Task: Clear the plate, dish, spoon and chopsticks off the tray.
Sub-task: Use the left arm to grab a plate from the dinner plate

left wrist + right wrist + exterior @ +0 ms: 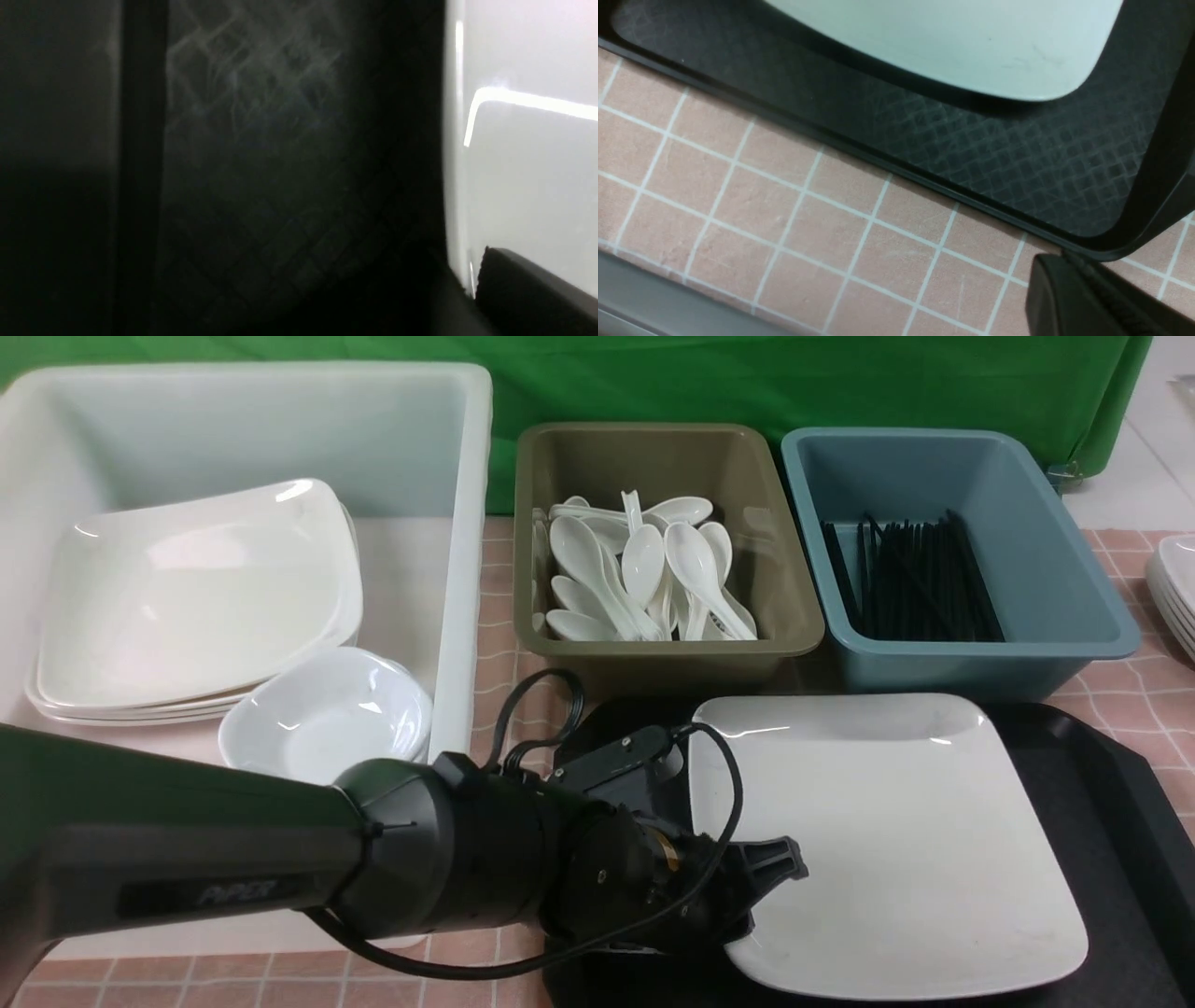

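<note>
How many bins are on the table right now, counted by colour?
White bin: 1
Olive tub: 1
Blue tub: 1
Total: 3

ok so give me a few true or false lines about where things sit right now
1. The plate lies on the tray. True.
2. The spoons are in the blue tub. False: they are in the olive tub; the blue tub holds chopsticks.
3. The left hand is at the plate's left edge. True.
4. The white tub holds only cups. False: it holds stacked plates and small dishes.
</note>
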Robot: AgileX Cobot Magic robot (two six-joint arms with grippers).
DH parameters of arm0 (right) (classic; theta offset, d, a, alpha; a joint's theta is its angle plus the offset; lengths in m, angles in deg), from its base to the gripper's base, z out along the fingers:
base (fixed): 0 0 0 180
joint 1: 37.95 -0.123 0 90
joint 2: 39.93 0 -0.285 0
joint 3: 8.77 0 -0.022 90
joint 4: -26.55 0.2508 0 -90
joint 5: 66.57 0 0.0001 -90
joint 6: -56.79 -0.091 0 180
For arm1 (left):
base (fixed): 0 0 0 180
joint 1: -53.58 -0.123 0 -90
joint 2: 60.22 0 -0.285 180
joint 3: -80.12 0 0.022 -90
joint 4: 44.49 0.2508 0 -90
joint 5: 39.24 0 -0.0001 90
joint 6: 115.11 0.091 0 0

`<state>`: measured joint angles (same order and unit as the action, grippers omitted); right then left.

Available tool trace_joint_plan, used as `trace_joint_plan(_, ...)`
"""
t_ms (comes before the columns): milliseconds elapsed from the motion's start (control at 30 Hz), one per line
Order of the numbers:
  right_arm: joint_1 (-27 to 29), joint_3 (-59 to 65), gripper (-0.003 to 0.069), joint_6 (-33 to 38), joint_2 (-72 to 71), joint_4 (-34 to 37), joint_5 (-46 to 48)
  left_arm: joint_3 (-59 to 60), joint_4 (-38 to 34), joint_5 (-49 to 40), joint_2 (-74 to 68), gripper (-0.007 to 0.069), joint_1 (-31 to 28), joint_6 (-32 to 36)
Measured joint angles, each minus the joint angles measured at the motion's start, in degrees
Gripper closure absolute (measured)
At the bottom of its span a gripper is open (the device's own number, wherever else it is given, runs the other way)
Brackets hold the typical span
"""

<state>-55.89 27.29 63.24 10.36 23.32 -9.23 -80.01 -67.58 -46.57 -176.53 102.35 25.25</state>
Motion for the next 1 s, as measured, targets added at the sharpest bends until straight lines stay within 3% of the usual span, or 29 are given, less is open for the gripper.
trace_joint_plan(267,0.00,0.00,0.0629,0.08,0.00,0.00,0.00,0.00,-2.42,-0.03,0.76,0.0567,-0.05,-0.17)
trace_joint_plan(567,0.00,-1.01,0.0629,0.25,0.00,-0.06,-1.26,0.30,-1.10,-1.91,12.08,0.0605,-0.05,5.85)
trace_joint_plan(800,0.00,-4.41,0.0629,0.25,-0.19,-0.97,-3.38,0.47,-0.28,-3.29,17.14,0.0599,-0.25,6.44)
trace_joint_plan(1000,0.00,-6.00,0.0629,0.25,-4.42,-2.89,-7.36,0.59,0.42,-4.11,23.49,0.0599,-3.89,7.76)
